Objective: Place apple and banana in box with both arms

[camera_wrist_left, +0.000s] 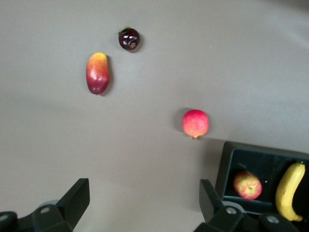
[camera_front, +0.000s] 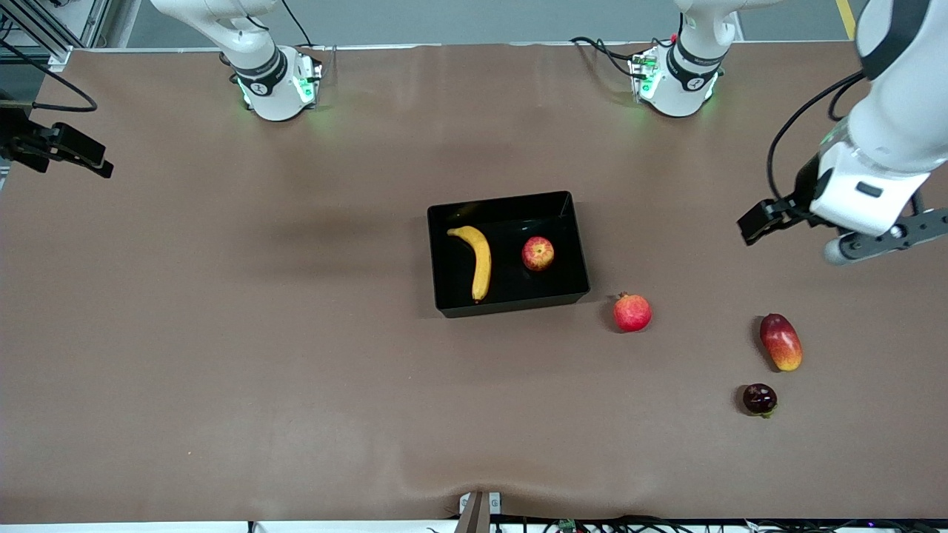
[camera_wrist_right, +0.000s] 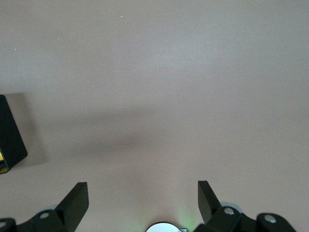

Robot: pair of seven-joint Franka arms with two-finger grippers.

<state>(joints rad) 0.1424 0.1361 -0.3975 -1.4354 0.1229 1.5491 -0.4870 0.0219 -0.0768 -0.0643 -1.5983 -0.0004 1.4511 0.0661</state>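
Nearest the camera lay a dark purple round fruit, a red-yellow mango, a round red crowned fruit. Farther, held in the glossy black box: curved yellow banana, streaked red apple. Were spread wide over bare brown surface: left gripper, right gripper, barely seen from the front.

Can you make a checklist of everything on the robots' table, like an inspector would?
Surface: brown table, bare cover, slightly wrinkled at the edge nearest the front camera.
Job's things: banana and apple lie apart inside the black box.
Clutter: round red fruit beside the box; mango and dark round fruit toward the left arm's end.
Grippers: left gripper open, empty, over bare table; right gripper open, empty, over bare table.
Cables: black cables by the left arm's base.
Surroundings: grey floor with a yellow line beyond the table's far edge.
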